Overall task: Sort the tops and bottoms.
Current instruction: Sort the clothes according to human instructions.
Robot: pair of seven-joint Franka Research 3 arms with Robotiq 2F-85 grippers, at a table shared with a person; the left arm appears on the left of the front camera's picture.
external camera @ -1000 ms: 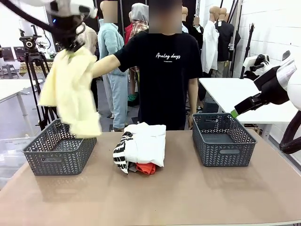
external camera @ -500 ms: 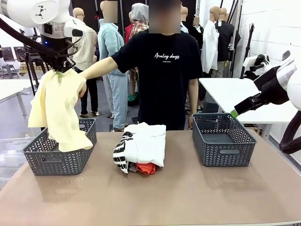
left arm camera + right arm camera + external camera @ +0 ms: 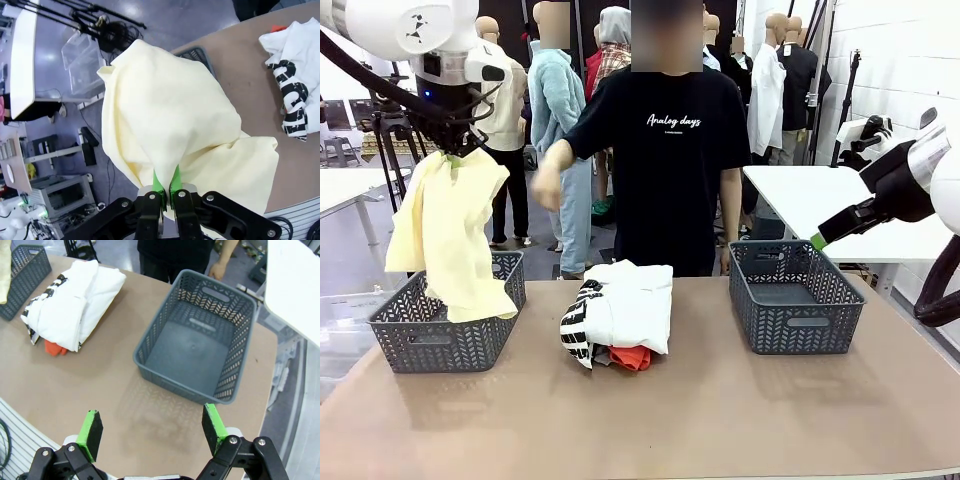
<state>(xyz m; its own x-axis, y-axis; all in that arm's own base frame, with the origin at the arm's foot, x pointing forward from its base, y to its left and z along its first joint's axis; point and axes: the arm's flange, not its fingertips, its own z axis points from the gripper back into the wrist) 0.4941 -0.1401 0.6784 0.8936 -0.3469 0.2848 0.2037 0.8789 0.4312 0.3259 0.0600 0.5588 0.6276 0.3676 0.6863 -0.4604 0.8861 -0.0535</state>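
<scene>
A pale yellow garment (image 3: pixel 450 235) hangs from my left gripper (image 3: pixel 451 152), which is shut on its top, high above the left basket (image 3: pixel 440 330); its lower hem drapes over the basket's rim. In the left wrist view the green pads (image 3: pixel 161 181) pinch the yellow garment (image 3: pixel 170 120). A pile lies at the table's middle: a white garment (image 3: pixel 630 300) on top, a black-and-white patterned one (image 3: pixel 577 325), an orange-red one (image 3: pixel 630 357) underneath. My right gripper (image 3: pixel 152 427) stands open in the air near the right basket (image 3: pixel 200 350), holding nothing.
A person in a black T-shirt (image 3: pixel 665 150) stands behind the table, one hand (image 3: pixel 548 187) raised near the left arm. A white table (image 3: pixel 830 200) stands at the right. The brown tabletop (image 3: pixel 670 420) in front is bare.
The yellow garment has swung left and come down over the left basket. The person's hand has let go of it and drawn back toward the body. The right arm has not moved.
</scene>
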